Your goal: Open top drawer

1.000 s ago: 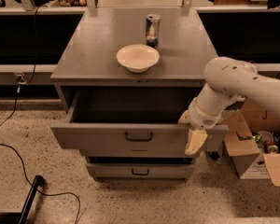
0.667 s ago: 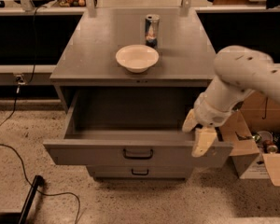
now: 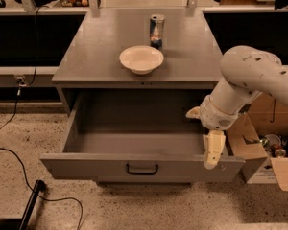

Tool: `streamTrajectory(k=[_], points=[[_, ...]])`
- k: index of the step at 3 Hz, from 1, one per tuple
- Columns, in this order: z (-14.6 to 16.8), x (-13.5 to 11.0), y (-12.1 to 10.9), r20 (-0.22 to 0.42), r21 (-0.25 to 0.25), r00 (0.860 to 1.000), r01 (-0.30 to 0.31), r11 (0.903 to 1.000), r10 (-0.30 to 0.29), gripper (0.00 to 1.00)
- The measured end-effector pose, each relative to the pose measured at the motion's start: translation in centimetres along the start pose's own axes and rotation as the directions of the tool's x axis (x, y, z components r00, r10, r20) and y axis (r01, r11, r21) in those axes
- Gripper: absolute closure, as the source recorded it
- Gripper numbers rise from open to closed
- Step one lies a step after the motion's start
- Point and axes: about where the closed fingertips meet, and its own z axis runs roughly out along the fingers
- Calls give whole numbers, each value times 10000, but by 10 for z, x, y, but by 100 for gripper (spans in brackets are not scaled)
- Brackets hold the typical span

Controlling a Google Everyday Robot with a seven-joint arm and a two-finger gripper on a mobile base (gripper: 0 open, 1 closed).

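While the white arm (image 3: 252, 75) reaches in from the right, bent at a bulky joint and angled down and to the left, its end effector (image 3: 213, 150) hangs pointing downward at the right end of the top drawer (image 3: 86, 166), overlapping the upper edge of the front panel; it is fully open. That drawer stands pulled far out of the grey cabinet (image 3: 110, 84), its deep interior in view, and its small black pull handle (image 3: 141, 168) sits mid-front, well left of the end effector. On the cabinet's surface (image 3: 96, 51) rest a white bowl (image 3: 141, 59) and, just behind it, a can (image 3: 157, 31).
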Motion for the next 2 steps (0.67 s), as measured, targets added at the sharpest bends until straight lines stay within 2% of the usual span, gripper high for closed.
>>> streamTrajectory(k=[1,2], points=[[0,0,0,-4,-2,10000,0,10000,0,0],[3,-4,-9,-324,-113,9995,13,9999,-17,0]])
